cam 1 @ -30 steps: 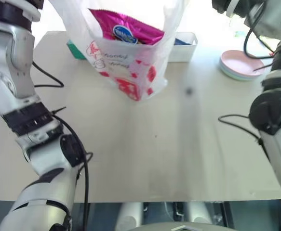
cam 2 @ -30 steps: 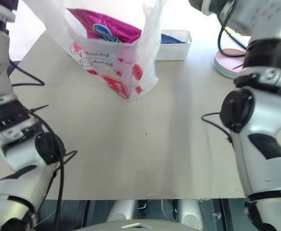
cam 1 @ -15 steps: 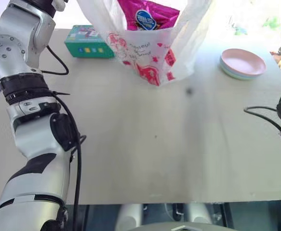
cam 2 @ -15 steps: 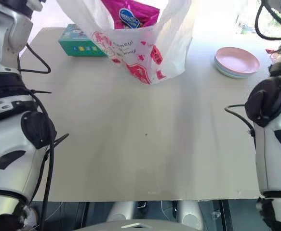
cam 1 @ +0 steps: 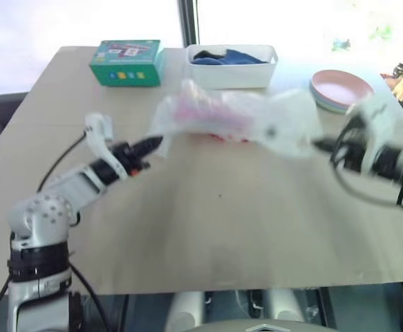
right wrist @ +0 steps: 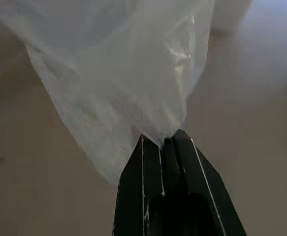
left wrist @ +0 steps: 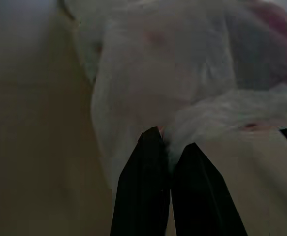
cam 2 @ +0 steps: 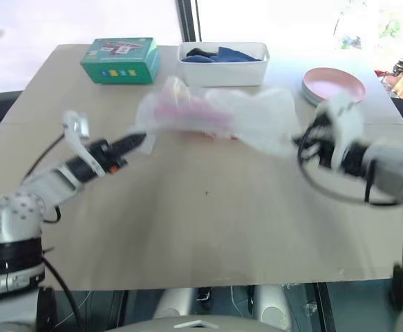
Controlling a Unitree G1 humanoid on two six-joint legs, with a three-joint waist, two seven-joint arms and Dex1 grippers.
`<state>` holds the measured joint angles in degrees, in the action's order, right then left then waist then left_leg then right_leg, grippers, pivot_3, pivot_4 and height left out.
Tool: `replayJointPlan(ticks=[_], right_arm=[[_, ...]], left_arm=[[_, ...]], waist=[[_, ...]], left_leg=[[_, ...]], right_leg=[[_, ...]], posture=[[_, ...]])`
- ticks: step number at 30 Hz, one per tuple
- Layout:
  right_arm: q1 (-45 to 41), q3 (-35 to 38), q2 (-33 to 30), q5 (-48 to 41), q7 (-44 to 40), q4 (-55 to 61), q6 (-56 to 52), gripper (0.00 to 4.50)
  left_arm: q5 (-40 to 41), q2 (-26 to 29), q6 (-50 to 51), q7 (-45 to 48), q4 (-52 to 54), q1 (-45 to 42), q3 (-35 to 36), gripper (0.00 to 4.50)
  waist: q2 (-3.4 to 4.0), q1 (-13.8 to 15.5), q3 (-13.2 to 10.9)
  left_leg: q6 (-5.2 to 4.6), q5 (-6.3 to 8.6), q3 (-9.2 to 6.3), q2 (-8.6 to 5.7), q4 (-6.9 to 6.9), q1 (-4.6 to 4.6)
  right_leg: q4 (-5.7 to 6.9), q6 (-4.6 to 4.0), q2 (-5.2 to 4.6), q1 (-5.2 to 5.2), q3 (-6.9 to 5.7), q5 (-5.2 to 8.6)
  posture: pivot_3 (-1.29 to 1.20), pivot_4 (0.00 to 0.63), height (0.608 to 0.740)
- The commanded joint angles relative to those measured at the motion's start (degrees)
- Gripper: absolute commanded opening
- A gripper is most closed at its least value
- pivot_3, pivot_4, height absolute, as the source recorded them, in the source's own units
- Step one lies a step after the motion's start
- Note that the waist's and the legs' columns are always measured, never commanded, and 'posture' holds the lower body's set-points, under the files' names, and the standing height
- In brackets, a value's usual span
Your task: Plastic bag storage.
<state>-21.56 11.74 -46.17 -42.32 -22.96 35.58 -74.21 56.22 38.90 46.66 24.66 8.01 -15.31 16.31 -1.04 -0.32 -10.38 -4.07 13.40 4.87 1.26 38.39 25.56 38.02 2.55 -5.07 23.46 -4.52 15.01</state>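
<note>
The plastic bag [cam 1: 256,123] is a thin translucent white carrier bag, stretched sideways low over the table between my two grippers. A pink packet [cam 1: 204,114] shows through its left half. My left gripper [cam 1: 156,144] is shut on the bag's left end; in the left wrist view its black fingers [left wrist: 145,162] pinch a fold of the bag [left wrist: 158,73]. My right gripper [cam 1: 322,145] is shut on the bag's right end, and in the right wrist view the film [right wrist: 118,73] fans out from the closed fingertips [right wrist: 182,142]. Whether the bag rests on the table I cannot tell.
A green box [cam 1: 126,62] stands at the table's back left. Behind the bag is a white rectangular tub [cam 1: 232,72] with dark blue things in it. Stacked pink plates [cam 1: 339,88] sit at the back right. The light wooden table [cam 1: 215,228] runs to its front edge.
Both arms have come down from high above the table to just over it. The bag, hanging upright before, now lies stretched out low between the grippers.
</note>
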Motion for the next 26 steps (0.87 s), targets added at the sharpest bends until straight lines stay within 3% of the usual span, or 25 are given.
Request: replayJointPlan(ticks=[1,4,6,8,9,14,16,18,22,26], right_arm=[[5.5,-1.0,0.8,6.9,3.2,2.8,8.5,0.00],[11.1,-7.8,1.7,16.3,3.8,1.8,21.6,0.00],[13.8,-7.9,3.7,17.5,1.7,1.6,27.9,0.00],[17.9,-5.9,4.1,19.2,-0.3,2.4,34.2,0.56],[19.9,-4.0,4.5,17.9,-2.1,3.7,35.9,0.83],[31.1,6.1,4.0,11.0,-10.0,10.5,38.1,2.95],[39.6,14.4,4.9,8.3,-14.8,13.2,39.7,3.26],[45.8,20.7,5.7,6.1,-18.9,14.1,40.9,4.14],[51.5,27.6,6.1,5.0,-23.1,12.8,44.2,4.31],[52.2,28.6,5.2,7.4,-24.6,9.3,46.8,4.31]], left_arm=[[-9.4,0.4,-8.6,3.0,3.6,2.3,-2.2,0.20],[-15.4,-1.9,-14.6,3.5,4.5,4.3,-4.2,0.20],[-14.8,-1.5,-15.2,7.7,6.6,6.4,-4.0,0.20],[-11.1,-0.9,-15.2,12.4,10.5,10.3,-0.8,0.00],[-11.1,-0.3,-16.6,14.5,12.6,12.7,0.7,0.63],[-9.6,0.5,-17.2,16.5,22.7,24.5,8.5,2.46],[-10.7,0.4,-18.0,16.9,26.5,30.8,13.2,2.80],[-11.8,0.4,-18.8,17.4,28.0,34.4,15.9,2.89],[-13.0,0.3,-19.7,17.5,28.9,38.0,17.7,2.89],[-12.5,0.5,-19.3,18.2,28.6,39.1,18.0,2.89]], waist=[[-0.01,0.3,0.0],[-0.02,0.5,0.1],[-0.06,0.5,0.1],[-0.05,0.5,0.1],[-0.05,0.5,0.1],[-0.02,0.7,0.1],[0.02,1.1,0.1],[0.02,1.2,0.3],[0.10,1.2,0.5],[0.09,1.1,0.7]], left_leg=[[0.07,-0.05,-0.03,0.00,0.02,-0.02],[0.28,-0.09,-0.04,0.00,0.03,-0.45],[0.26,-0.03,0.01,0.01,-0.01,-0.92],[0.26,-0.04,0.02,0.05,-0.02,-0.84],[0.18,-0.05,0.01,0.05,-0.06,-0.82],[-0.02,-0.15,-0.02,0.12,-0.18,-0.82],[-0.02,-0.13,-0.03,0.12,-0.21,-0.92],[0.08,0.11,-0.07,0.12,-0.17,-0.95],[-0.14,0.26,-0.09,0.12,-0.09,-0.99],[-0.17,0.28,-0.09,0.13,-0.09,-1.06]], right_leg=[[0.01,0.07,0.00,-0.02,0.00,-0.06],[-0.10,0.07,-0.03,-0.44,0.03,-0.32],[-0.16,-0.08,-0.13,-0.80,0.13,-0.23],[-0.11,0.03,-0.29,-0.74,0.31,-0.32],[-0.13,0.03,-0.29,-0.71,0.45,-0.32],[-0.22,-0.07,-0.25,-0.72,0.44,-0.24],[-0.29,-0.06,-0.26,-0.85,0.42,-0.24],[-0.34,-0.07,-0.34,-0.92,0.39,-0.22],[-0.36,-0.25,-0.37,-0.95,0.38,-0.11],[-0.35,-0.25,-0.40,-0.94,0.42,-0.09]], posture=[[0.00,0.150,0.740],[0.00,0.150,0.740],[0.00,0.150,0.740],[0.00,0.150,0.740],[0.00,0.150,0.740],[0.00,0.150,0.740],[0.00,0.150,0.740],[0.00,0.150,0.740],[0.00,0.150,0.740],[0.00,0.150,0.740]])
